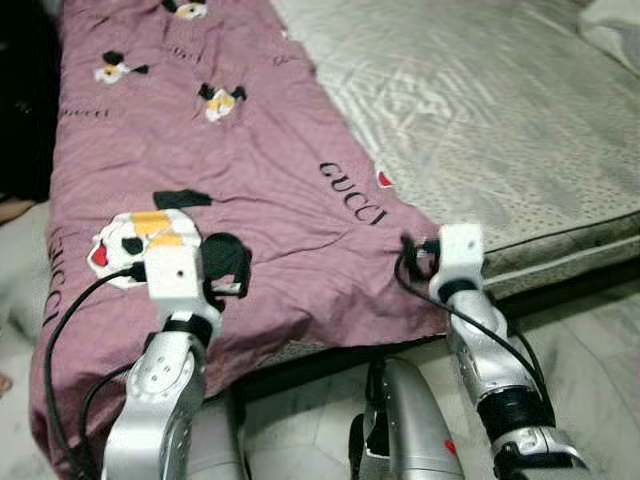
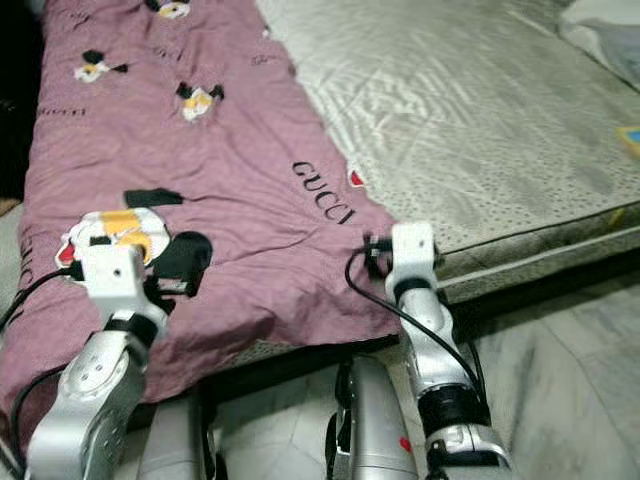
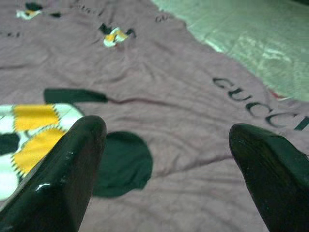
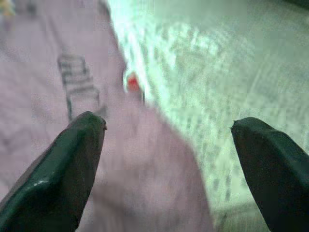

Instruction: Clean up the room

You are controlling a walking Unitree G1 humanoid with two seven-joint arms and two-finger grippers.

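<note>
Blanket (image 1: 250, 170): mauve, printed with cartoon patches and black lettering, spread flat along the robot's left side of the bed (image 1: 500, 110). Its near edge hangs over the front of the mattress toward the floor (image 1: 590, 340). Right-hand border of the blanket runs diagonally across the pale green-grey mattress cover, ending at a corner by the front edge.

Left hand (image 3: 166, 159): over the near part of the blanket, just beside the white-and-yellow cartoon patch (image 1: 140, 235). Wrist view shows both fingers (image 3: 58, 179) spread wide apart, purple cloth and a dark round print between them, nothing gripped. The tips don't touch the fabric.

Right hand (image 4: 169, 164): at the blanket's near right corner, where purple cloth meets the bare mattress cover. Wrist view is blurred, but its fingers (image 4: 58, 169) are likewise wide apart with nothing between them except the blanket edge and mattress below. A small red mark (image 4: 131, 83) sits at the blanket border ahead of it.

Both silver arms reach forward from the bottom of the head views, black cables looping off each wrist. Tiled floor beneath the bed front.
</note>
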